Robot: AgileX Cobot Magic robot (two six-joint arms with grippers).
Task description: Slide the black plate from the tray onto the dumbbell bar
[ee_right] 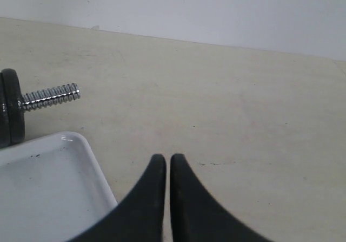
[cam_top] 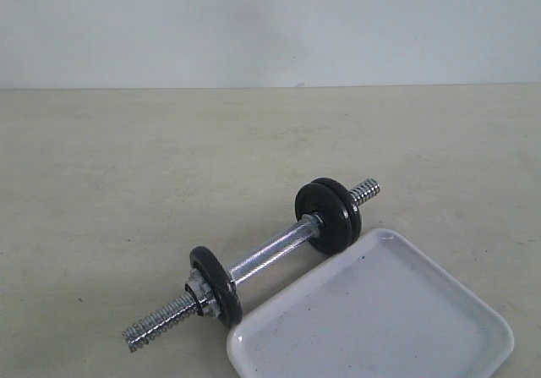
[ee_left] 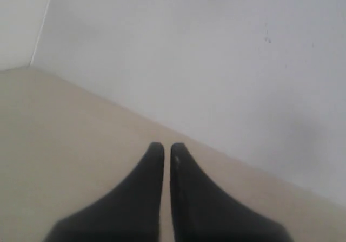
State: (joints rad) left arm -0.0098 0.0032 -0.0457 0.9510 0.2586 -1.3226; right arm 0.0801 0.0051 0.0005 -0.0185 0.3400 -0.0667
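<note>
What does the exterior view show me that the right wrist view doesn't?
Only the exterior view: the dumbbell bar along its whole length, with a single black disc near its nearer threaded end. Only the right wrist view: the right gripper, fingers together, close to the corner of the tray. Both: the white tray, the pair of black discs and the threaded end sticking out past them.

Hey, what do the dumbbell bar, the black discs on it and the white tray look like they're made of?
The dumbbell bar: likely chromed steel; mirror-bright, with sharp highlights and cut threads at both ends.
The black discs: matte black, barely reflective; probably coated cast metal, though the look leaves it open.
The tray: glossy white, with soft reflections at the rim; glazed ceramic or plastic.
</note>
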